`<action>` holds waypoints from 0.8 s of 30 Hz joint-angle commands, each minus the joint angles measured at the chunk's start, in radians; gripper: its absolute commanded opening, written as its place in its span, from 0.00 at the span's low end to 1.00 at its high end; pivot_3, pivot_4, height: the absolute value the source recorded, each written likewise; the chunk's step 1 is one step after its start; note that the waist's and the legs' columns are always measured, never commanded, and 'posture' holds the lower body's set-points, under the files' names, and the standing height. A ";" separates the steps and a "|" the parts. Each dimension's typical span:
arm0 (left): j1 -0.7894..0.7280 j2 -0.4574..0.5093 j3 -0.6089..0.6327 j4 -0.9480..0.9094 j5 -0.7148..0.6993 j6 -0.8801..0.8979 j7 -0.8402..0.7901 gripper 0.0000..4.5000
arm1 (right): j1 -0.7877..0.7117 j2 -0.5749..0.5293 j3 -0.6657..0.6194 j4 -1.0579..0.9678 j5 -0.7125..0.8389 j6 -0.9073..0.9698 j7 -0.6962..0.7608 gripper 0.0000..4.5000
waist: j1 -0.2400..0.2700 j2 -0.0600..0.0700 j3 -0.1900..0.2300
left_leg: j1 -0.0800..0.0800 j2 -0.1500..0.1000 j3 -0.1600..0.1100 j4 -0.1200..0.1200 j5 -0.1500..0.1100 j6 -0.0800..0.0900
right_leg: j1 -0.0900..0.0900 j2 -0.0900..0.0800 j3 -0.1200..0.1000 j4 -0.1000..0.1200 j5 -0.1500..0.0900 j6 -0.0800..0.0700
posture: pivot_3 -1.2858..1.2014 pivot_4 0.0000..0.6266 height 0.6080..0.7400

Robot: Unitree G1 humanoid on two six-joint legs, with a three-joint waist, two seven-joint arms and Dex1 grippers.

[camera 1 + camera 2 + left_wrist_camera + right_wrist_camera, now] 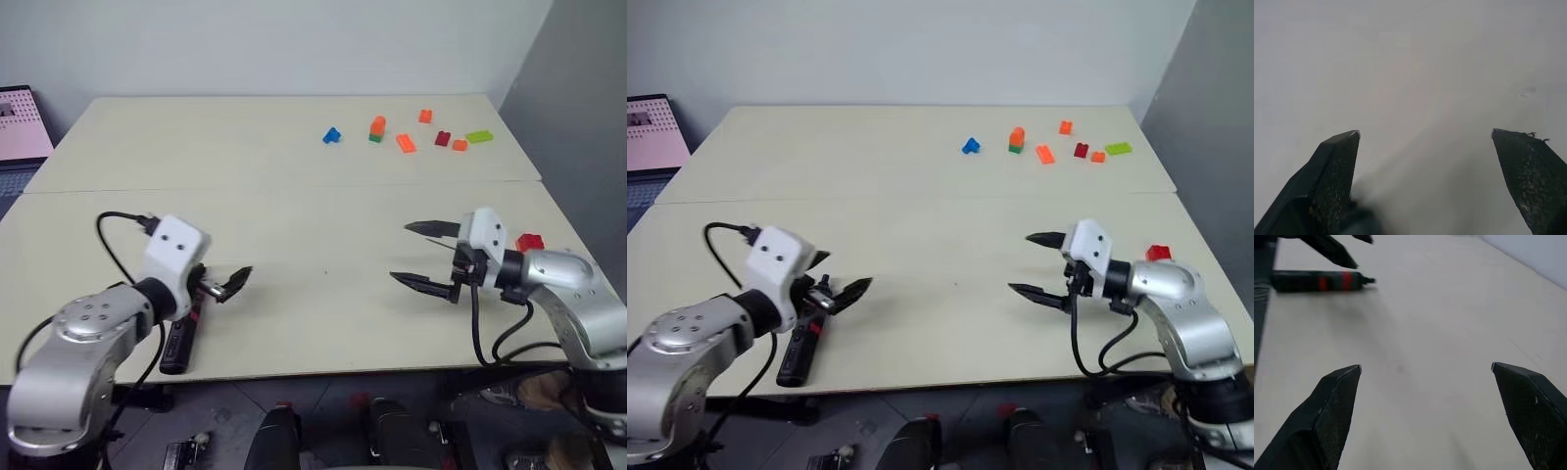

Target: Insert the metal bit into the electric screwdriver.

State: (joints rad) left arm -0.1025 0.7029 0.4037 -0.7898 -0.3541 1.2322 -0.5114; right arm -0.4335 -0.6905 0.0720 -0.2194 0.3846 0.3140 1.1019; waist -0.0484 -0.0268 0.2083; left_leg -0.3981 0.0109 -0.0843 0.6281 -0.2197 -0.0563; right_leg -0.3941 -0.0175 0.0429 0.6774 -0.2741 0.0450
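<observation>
Lighting even and diffuse, shadows soft; left wrist view blurred and hazy (head views adequately sharp).

You see a black electric screwdriver (pixel 1320 281) with 2 red bands on a pale beige table (pixel 294 206), black gripper fingers (pixel 1334 411) on white-and-silver arms, and blue (pixel 331 136), orange, red and green blocks beyond.

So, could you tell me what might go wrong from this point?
The electric screwdriver lies near the table's front edge, under the open left gripper; a clumsy nudge could roll it off. The open right gripper holds nothing, and I cannot make out the metal bit, so it may be misplaced.
</observation>
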 commanded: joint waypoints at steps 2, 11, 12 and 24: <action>-0.066 -0.002 0.098 -0.009 -0.017 0.190 0.048 1.00 | -0.076 0.022 0.052 0.097 -0.013 -0.073 0.095 1.00 | 0.015 0.000 0.000 | 0.000 0.000 0.000 0.000 0.000 0.000 | 0.000 0.000 -0.001 -0.001 0.000 0.000 | 0.52 0.24 1.00; -0.163 0.004 -0.002 0.140 -0.019 0.372 0.110 1.00 | -0.141 0.049 0.111 0.086 0.008 -0.081 0.184 1.00 | 0.016 0.000 0.000 | 0.000 0.000 0.000 0.000 0.000 -0.001 | 0.000 -0.001 0.000 -0.001 0.000 0.000 | 0.52 0.24 1.00; -0.169 0.003 -0.019 0.146 -0.002 0.378 0.131 1.00 | -0.147 0.048 0.112 0.078 0.017 -0.070 0.192 1.00 | 0.016 0.000 0.000 | 0.000 0.000 0.000 0.000 0.000 -0.001 | 0.000 -0.001 0.000 -0.001 0.000 0.000 | 0.52 0.24 1.00; -0.218 0.014 -0.001 0.304 -0.103 0.382 0.153 1.00 | -0.173 -0.031 0.046 0.013 0.135 0.051 0.264 1.00 | 0.016 0.000 0.000 | -0.001 -0.001 0.000 0.000 0.000 -0.001 | 0.000 -0.002 0.000 -0.001 0.001 0.000 | 0.52 0.24 1.00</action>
State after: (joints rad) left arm -0.2997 0.7089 0.3624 -0.4745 -0.4396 1.6096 -0.3764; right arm -0.5793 -0.6958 0.1680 -0.1688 0.4845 0.3464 1.3445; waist -0.0319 -0.0273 0.2086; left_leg -0.3990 0.0102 -0.0843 0.6280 -0.2201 -0.0576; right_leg -0.3944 -0.0194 0.0430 0.6761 -0.2735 0.0451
